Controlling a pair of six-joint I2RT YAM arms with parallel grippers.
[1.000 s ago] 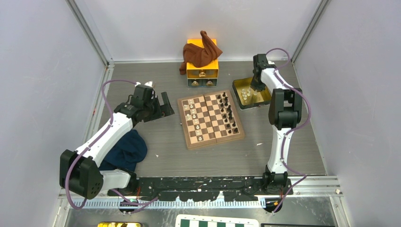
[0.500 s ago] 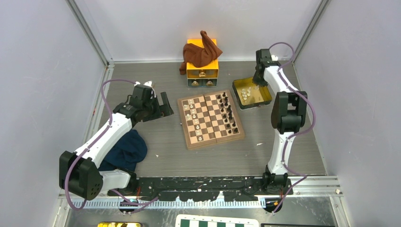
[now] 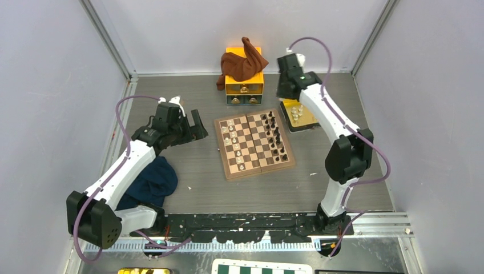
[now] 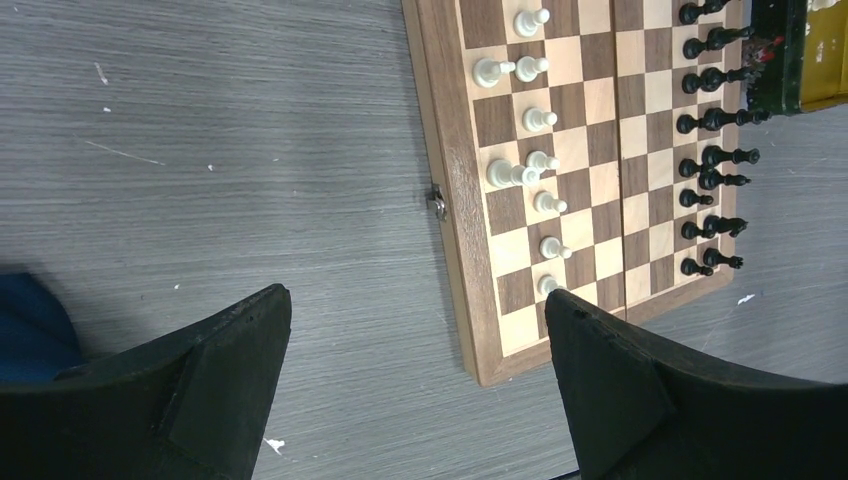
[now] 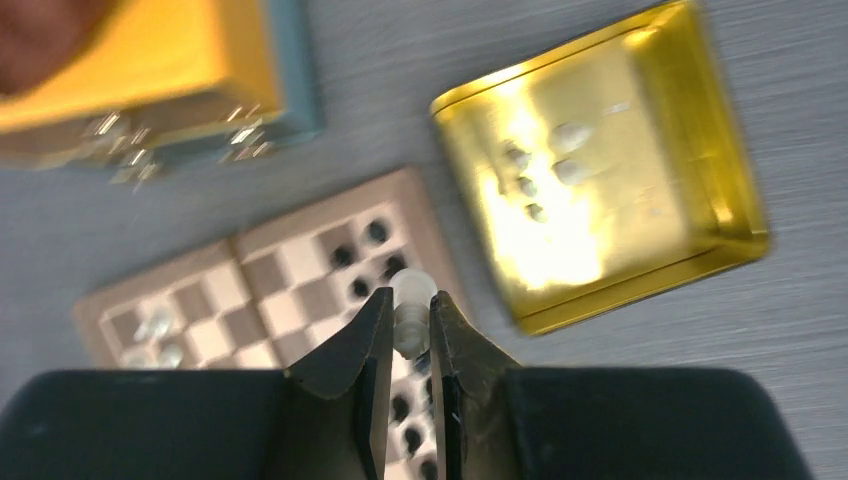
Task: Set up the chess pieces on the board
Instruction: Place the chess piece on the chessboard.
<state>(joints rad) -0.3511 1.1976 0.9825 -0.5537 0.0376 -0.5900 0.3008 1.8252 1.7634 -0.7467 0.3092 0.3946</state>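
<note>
The wooden board (image 3: 228, 171) lies mid-table, with white chess pieces (image 3: 230, 140) along its left side and dark ones (image 3: 275, 137) along its right. My right gripper (image 3: 285, 90) hangs over the board's far right corner. In the right wrist view this gripper (image 5: 409, 310) is shut on a white chess piece (image 5: 412, 285), above the board (image 5: 270, 265). My left gripper (image 3: 194, 127) stands open to the left of the board. Its wide-open jaws (image 4: 415, 295) hold nothing, and the board's edge (image 4: 455, 220) lies just beyond them.
A yellow tray (image 5: 640, 290) with several white pieces (image 5: 545, 170) sits right of the board's far corner. A yellow drawer box under a brown cloth (image 3: 244, 68) stands behind the board. A blue cloth (image 3: 153, 180) lies by the left arm. A green-and-white board (image 3: 259, 267) lies at the near edge.
My right arm has swung left, from over the yellow tray to the board's far right corner, with the white piece in its jaws. The left arm has barely moved.
</note>
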